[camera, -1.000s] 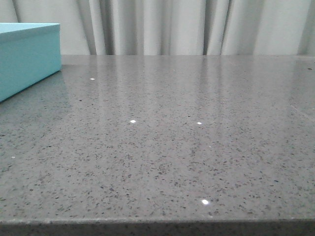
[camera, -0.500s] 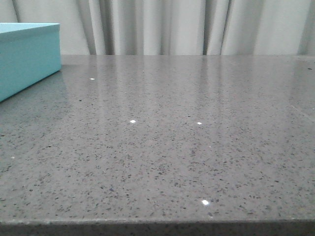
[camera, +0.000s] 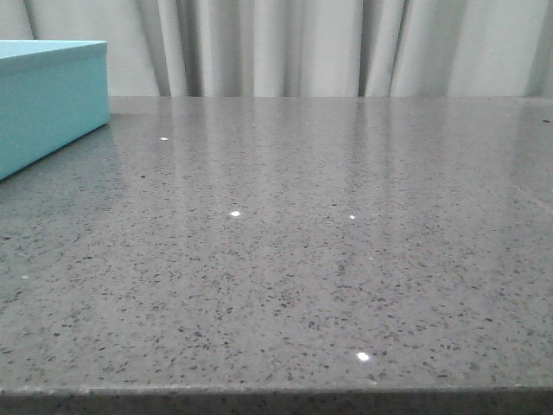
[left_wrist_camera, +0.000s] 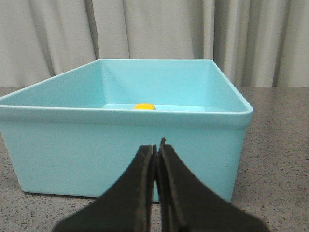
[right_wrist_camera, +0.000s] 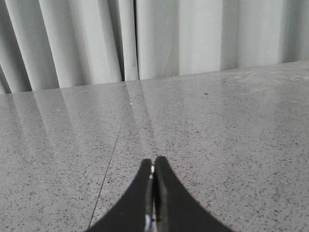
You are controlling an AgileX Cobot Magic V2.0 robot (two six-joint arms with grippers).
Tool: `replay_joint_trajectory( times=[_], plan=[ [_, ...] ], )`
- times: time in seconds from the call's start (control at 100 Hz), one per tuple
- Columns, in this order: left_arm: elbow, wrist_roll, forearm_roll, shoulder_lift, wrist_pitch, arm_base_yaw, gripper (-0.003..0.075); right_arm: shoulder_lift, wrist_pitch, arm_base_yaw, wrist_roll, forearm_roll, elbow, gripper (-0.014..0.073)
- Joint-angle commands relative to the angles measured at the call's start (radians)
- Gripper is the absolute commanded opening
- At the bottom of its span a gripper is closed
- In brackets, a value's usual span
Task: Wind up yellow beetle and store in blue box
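Observation:
The blue box (left_wrist_camera: 125, 145) stands open-topped in the left wrist view, just beyond my left gripper (left_wrist_camera: 155, 147), which is shut and empty in front of its near wall. Only the top of the yellow beetle (left_wrist_camera: 144, 107) shows over the rim, inside the box near its far wall. In the front view the blue box (camera: 47, 99) stands at the far left of the grey table. My right gripper (right_wrist_camera: 154, 162) is shut and empty, low over bare tabletop. Neither gripper shows in the front view.
The speckled grey stone table (camera: 302, 242) runs back to pale pleated curtains (camera: 285, 47). A thin seam line (right_wrist_camera: 113, 154) crosses the tabletop in the right wrist view. The table's front edge (camera: 276, 393) lies at the bottom of the front view.

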Motion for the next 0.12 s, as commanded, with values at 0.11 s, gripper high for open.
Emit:
replay_joint_trajectory(
  times=[0.11],
  plan=[
    [0.043, -0.009, -0.01, -0.03, -0.083, -0.007, -0.002, -0.014, -0.082, -0.004, -0.009, 0.002, -0.018, -0.0067]
  ],
)
